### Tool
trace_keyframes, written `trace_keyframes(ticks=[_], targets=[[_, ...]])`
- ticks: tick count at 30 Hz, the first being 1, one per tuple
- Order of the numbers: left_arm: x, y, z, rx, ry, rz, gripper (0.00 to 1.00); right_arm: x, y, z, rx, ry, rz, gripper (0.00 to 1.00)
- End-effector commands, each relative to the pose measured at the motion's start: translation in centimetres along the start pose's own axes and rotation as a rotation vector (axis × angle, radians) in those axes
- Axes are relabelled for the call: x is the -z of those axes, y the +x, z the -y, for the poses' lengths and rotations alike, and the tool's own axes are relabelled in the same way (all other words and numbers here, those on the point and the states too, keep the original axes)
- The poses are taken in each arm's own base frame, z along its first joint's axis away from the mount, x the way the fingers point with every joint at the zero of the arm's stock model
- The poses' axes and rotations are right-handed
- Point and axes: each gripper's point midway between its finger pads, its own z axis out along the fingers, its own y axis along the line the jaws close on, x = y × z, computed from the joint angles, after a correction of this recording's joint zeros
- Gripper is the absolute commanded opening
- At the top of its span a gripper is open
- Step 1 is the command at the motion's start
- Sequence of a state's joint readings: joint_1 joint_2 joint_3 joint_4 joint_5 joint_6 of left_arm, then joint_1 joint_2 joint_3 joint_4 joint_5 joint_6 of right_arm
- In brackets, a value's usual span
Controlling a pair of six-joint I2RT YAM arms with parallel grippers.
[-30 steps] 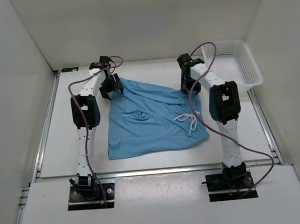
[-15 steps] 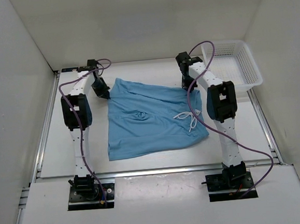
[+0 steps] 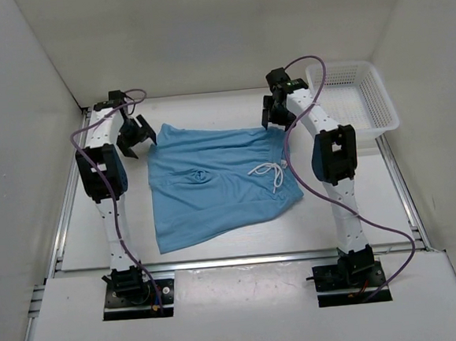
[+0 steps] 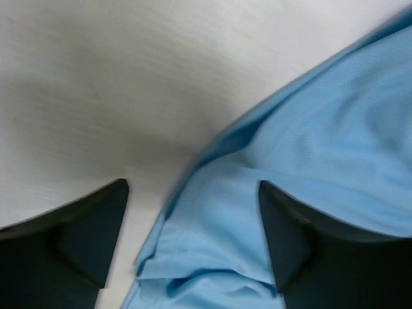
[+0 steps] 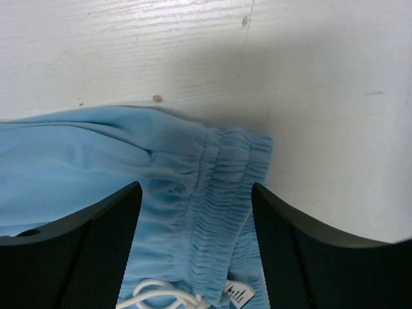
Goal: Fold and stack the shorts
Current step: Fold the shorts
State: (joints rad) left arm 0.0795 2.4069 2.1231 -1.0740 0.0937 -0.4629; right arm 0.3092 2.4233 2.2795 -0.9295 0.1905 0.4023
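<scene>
Shorts [image 3: 217,187] lie spread and unfolded at the centre of the desk [image 3: 357,208]. Taking 12 o'clock as the far edge from the arm bases, the gathered waistband [image 5: 222,187] runs down the 3 o'clock side with the white drawstring [image 3: 269,171] loose on top, and the legs reach toward 9 o'clock. I note the left fingers [image 4: 71,248] at the garment's 10 o'clock corner, standing wide apart. Blue cloth lies between them and passes under one of them, but nothing is pinched. The right fingers [image 5: 77,251] sit at the 2 o'clock corner, also spread, straddling the end of the waistband without gripping it. Both arms hold nothing. In my judgement the two sets of fingers are posted at the two far corners so that the far edge can be taken up evenly and carried toward 6 o'clock for a first fold. No fold is made yet, so the task is at an early stage. A white mesh basket [image 3: 360,97] stands at 1 o'clock, well apart from the cloth. Risk noted: the thick elastic corner may bunch or slip on closing, while the thin hem corner lies flat and may be missed.
</scene>
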Motion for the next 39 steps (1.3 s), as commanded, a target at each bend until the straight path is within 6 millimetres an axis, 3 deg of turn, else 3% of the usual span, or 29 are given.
trace_keyframes(ticks=[1,3,6,7,8,9,11,12,13,16,21,22,24,26,27,29,30,32,33,37,38,39], targets=[[4.8,-2.6,3.1,-0.06,0.053,0.132,0.97,0.9,-2.3,-1.1,0.01,-0.065,0.061,0.75],[5.2,-3.6,4.3,-0.076,0.068,0.171,1.0,1.3,-2.7,-0.8,0.008,-0.05,0.077,0.76],[4.9,-4.8,6.6,-0.104,0.099,0.211,0.89,1.7,-3.1,-0.4,-0.016,-0.025,0.097,0.73],[4.4,-4.5,7.6,-0.119,0.114,0.207,0.85,2.2,-3.4,-0.5,-0.017,-0.028,0.105,0.68],[4.0,-4.9,7.8,-0.12,0.117,0.213,0.84,2.1,-3.5,0.0,-0.025,-0.024,0.106,0.55],[2.1,-4.4,8.3,-0.131,0.111,0.191,0.84,2.1,-3.6,0.0,-0.025,-0.024,0.106,0.52],[1.7,-5.0,9.4,-0.143,0.128,0.214,0.86,2.1,-3.6,0.0,-0.025,-0.024,0.106,0.47],[0.1,-4.6,9.6,-0.15,0.121,0.193,0.91,1.7,-3.1,0.2,-0.014,-0.016,0.088,0.47],[0.0,-4.9,9.8,-0.151,0.126,0.202,0.91,1.7,-3.0,0.0,-0.013,-0.024,0.085,0.48],[-1.4,-4.3,10.0,-0.16,0.12,0.184,0.96,0.9,-2.6,1.3,-0.015,-0.005,0.059,0.71],[-2.2,-4.2,12.4,-0.201,0.169,0.21,0.96,-0.7,-1.5,2.1,-0.004,-0.006,0.005,0.74],[-2.8,-3.6,12.8,-0.21,0.176,0.193,0.94,-1.2,-1.2,2.2,-0.003,-0.002,-0.005,0.74],[-2.9,-3.5,13.3,-0.215,0.205,0.188,0.8,-1.8,-0.5,2.2,0.008,-0.005,-0.028,0.72],[-3.6,-3.1,13.5,-0.217,0.219,0.167,0.59,-2.2,-0.1,1.9,0.009,-0.025,-0.046,0.71],[-3.7,-3.0,13.5,-0.217,0.219,0.167,0.35,-2.8,0.6,1.9,0.01,-0.028,-0.069,0.68],[-3.9,-2.7,13.4,-0.217,0.222,0.153,0.16,-3.4,1.1,1.7,0.01,-0.04,-0.084,0.63],[-3.9,-2.7,13.4,-0.217,0.222,0.153,0.1,-3.4,0.9,1.5,0.009,-0.044,-0.073,0.53],[-3.7,-2.7,13.4,-0.217,0.223,0.154,0.1,-3.5,0.7,1.3,0.009,-0.056,-0.068,0.4],[-3.0,-3.3,13.2,-0.21,0.227,0.168,0.1,-3.4,0.7,1.2,0.008,-0.065,-0.071,0.22],[-0.6,-4.5,12.8,-0.186,0.238,0.202,0.1,-1.8,-0.7,0.6,0.005,-0.095,-0.02,0.0],[0.7,-5.3,12.5,-0.177,0.246,0.227,0.1,-2.0,-0.5,0.7,0.005,-0.092,-0.028,0.0],[1.6,-6.1,12.3,-0.17,0.254,0.25,0.1,-0.9,-1.4,0.6,0.003,-0.095,0.006,0.0]])
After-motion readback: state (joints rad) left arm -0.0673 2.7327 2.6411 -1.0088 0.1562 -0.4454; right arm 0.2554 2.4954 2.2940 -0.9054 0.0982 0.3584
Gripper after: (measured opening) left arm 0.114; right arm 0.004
